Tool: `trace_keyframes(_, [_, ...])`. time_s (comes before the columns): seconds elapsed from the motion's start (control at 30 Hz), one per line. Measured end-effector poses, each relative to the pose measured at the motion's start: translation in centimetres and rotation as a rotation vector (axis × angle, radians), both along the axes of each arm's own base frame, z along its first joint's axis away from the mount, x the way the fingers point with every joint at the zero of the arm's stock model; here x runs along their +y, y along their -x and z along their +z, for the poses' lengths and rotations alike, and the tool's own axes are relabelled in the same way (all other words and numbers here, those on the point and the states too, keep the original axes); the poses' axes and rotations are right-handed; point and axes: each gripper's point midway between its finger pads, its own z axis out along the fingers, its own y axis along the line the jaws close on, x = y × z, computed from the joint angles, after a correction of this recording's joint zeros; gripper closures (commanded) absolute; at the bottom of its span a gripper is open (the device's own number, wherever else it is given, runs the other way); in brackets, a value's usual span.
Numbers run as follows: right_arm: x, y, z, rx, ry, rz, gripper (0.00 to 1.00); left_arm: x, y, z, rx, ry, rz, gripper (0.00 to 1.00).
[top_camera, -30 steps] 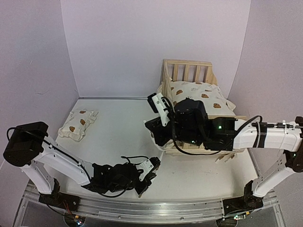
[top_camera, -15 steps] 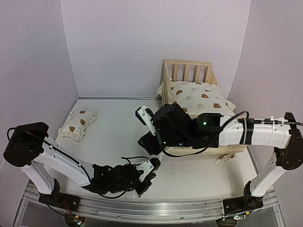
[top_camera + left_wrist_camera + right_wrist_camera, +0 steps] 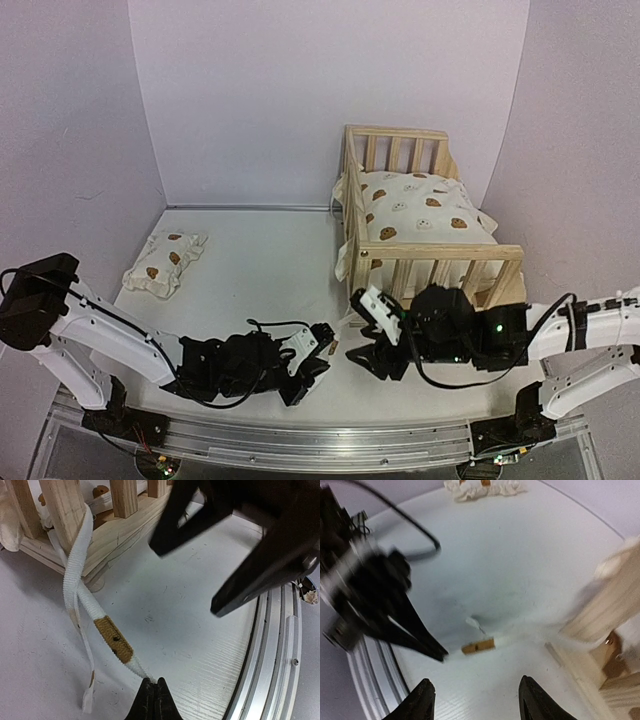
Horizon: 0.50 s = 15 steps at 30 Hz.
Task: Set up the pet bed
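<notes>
The cream bear-print ruffled cushion [image 3: 420, 205] lies inside the light pine slatted frame [image 3: 440, 252]; its white woven tie [image 3: 80, 595] trails from the frame's front corner post. The left gripper [image 3: 153, 682] pinches the tie's end, fingers pressed together; the right gripper [image 3: 475, 681] hovers spread just before that post. Judged best: the left holds the tie taut while the right grasps nearer the post.
</notes>
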Motion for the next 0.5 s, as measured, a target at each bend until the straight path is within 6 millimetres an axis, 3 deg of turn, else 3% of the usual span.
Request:
trace_keyframes(0.07, [-1.7,0.3,-5.0,-0.019,0.046,-0.002,0.47,0.3,-0.1,0.5,0.005,0.012,-0.004,1.00])
trace_keyframes(0.17, [-2.4,-0.2,-7.9,-0.069,0.053,-0.019,0.48,0.5,-0.4,1.1,0.012,0.029,-0.009,1.00])
trace_keyframes(0.27, [-1.6,-1.2,-9.5,-0.130,0.013,-0.037,0.48,0.5,-0.5,1.4,0.018,0.036,-0.016,1.00])
trace_keyframes(0.5, [1.7,-3.6,-10.2,-0.262,-0.155,-0.094,0.44,0.5,-0.6,1.5,0.024,0.040,-0.023,1.00])
